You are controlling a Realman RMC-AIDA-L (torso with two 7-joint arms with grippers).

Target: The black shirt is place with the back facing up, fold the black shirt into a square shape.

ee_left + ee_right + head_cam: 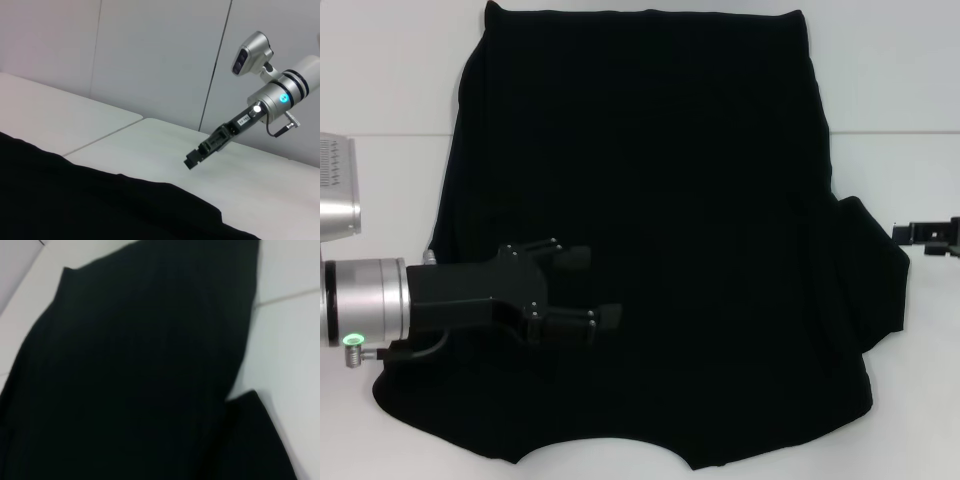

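Observation:
The black shirt (pixel 650 180) lies spread flat on the white table, plain side up, with its neckline curve at the near edge and its hem at the far edge. One sleeve (pixel 875 280) sticks out on the right. My left gripper (pixel 595 288) reaches in from the left over the shirt's near left part, open, with nothing between its fingers. My right gripper (pixel 925 235) hangs just off the right sleeve, above bare table; it also shows in the left wrist view as the right gripper (pixel 200 152). The right wrist view looks down on the shirt (pixel 140 380).
The white table (pixel 390 70) shows a seam line (pixel 890 133) running across it behind the arms. A pale wall (pixel 160 55) stands beyond the table's right side. Bare table surrounds the shirt on the left, right and far sides.

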